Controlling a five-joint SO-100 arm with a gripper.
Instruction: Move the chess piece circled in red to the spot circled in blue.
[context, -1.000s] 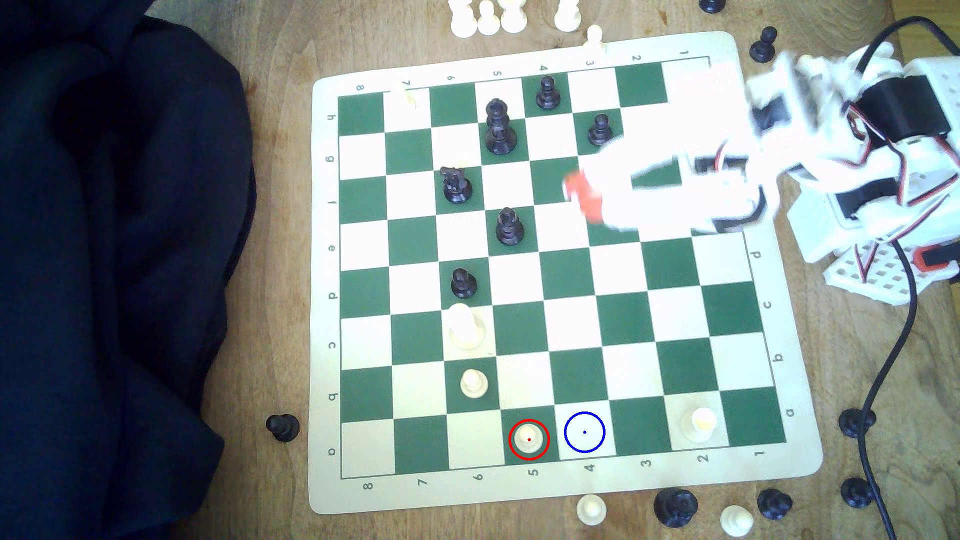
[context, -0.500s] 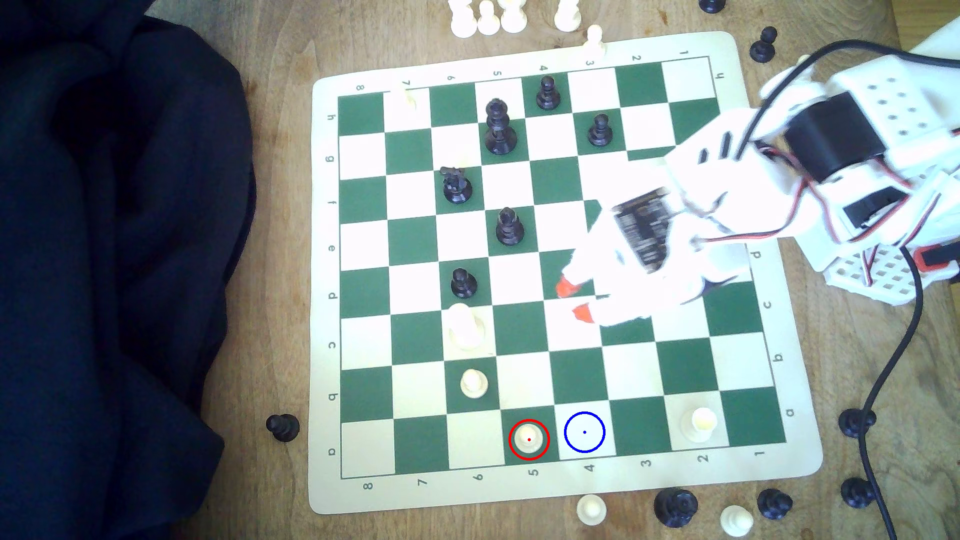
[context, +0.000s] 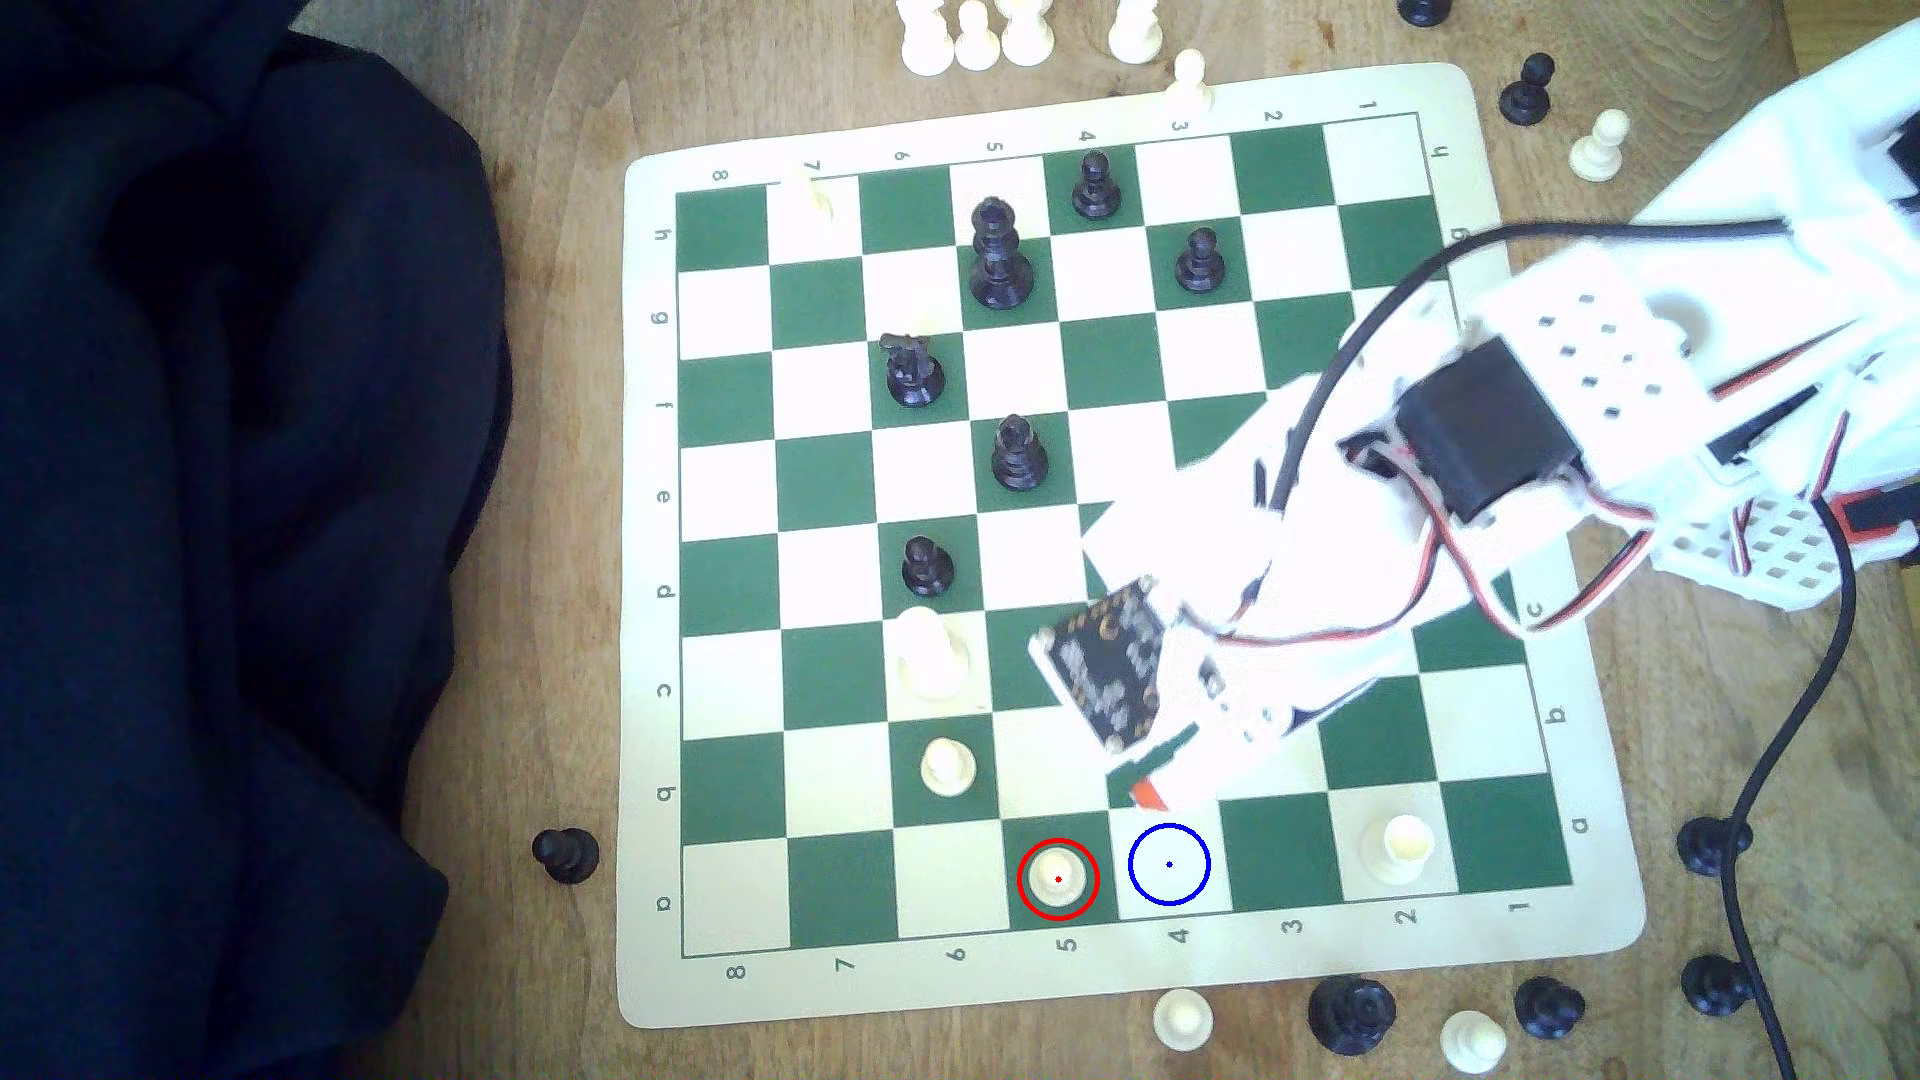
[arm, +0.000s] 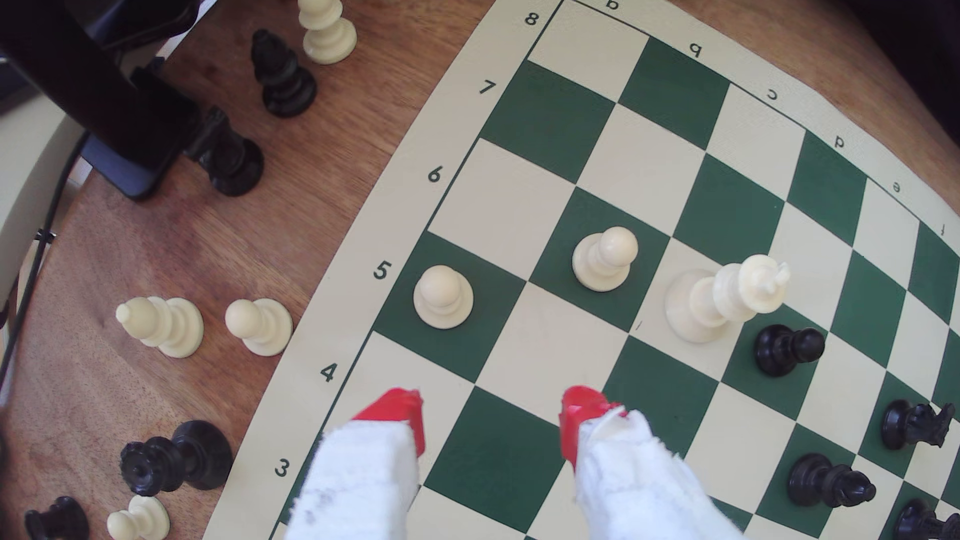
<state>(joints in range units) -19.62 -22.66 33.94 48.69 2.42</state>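
Grainy wood table (context: 540, 582), vinyl checkered board (context: 1579, 935), round-headed cream pawn (context: 1058, 879), red-tipped claw (arm: 491, 415) spread open

Chess piece (context: 1058, 879) stands upright on red-ringed green square, nearest board row. The spot (context: 1169, 864) adjoins at exterior view's right. Gripper (context: 1147, 795) hovers just above the spot.

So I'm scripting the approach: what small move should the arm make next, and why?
Probably ease the gripper forward and down until its open jaws straddle the chess piece. The jaws hold nothing, and the pawn stands untouched on its red-ringed square beside the spot, just ahead of the red tips.
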